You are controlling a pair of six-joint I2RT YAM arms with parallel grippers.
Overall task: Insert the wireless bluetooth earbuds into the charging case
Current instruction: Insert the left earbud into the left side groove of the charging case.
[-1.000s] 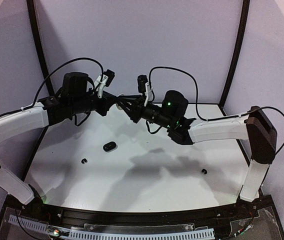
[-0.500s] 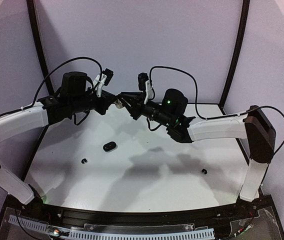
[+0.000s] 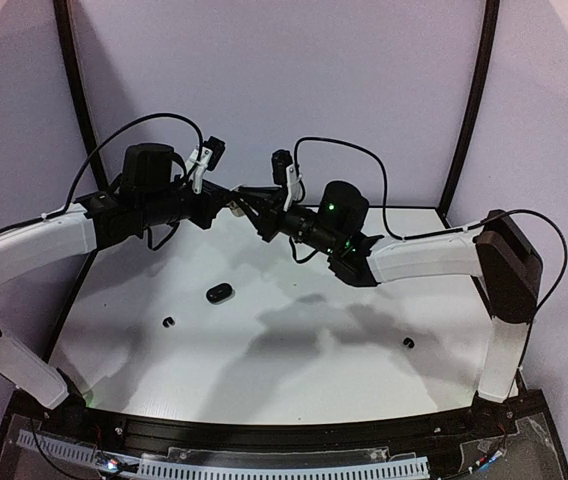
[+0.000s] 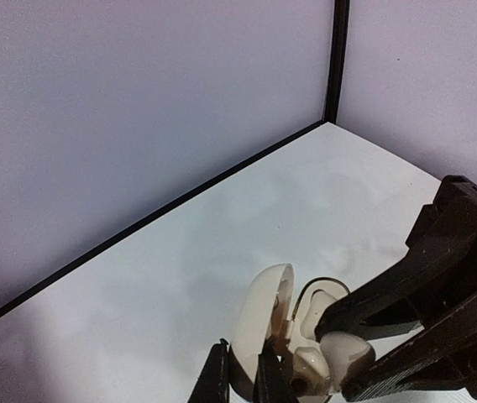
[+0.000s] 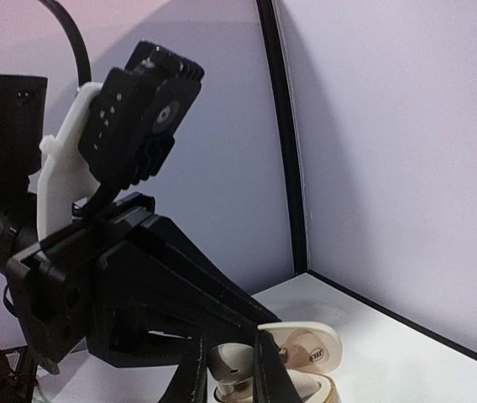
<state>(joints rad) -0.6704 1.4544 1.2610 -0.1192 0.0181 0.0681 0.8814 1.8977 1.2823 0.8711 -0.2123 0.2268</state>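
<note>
My left gripper (image 3: 230,203) is raised over the back of the table and is shut on the open lid of a white charging case (image 4: 262,323). My right gripper (image 3: 248,204) meets it tip to tip and is shut on a white earbud (image 5: 232,366), which it holds at the mouth of the case. In the left wrist view that earbud (image 4: 345,353) sits between the right gripper's black fingers (image 4: 406,294), beside another white earbud (image 4: 306,371) seated in the case. The case lid (image 5: 307,348) also shows in the right wrist view.
A black charging case (image 3: 219,293) lies shut on the white table (image 3: 294,380) left of centre. One black earbud (image 3: 169,321) lies at the left and another (image 3: 408,342) at the right. Black frame posts and purple walls close the back.
The right gripper has shifted slightly left and closer to the case with the white earbud in it. The left gripper has stayed almost still.
</note>
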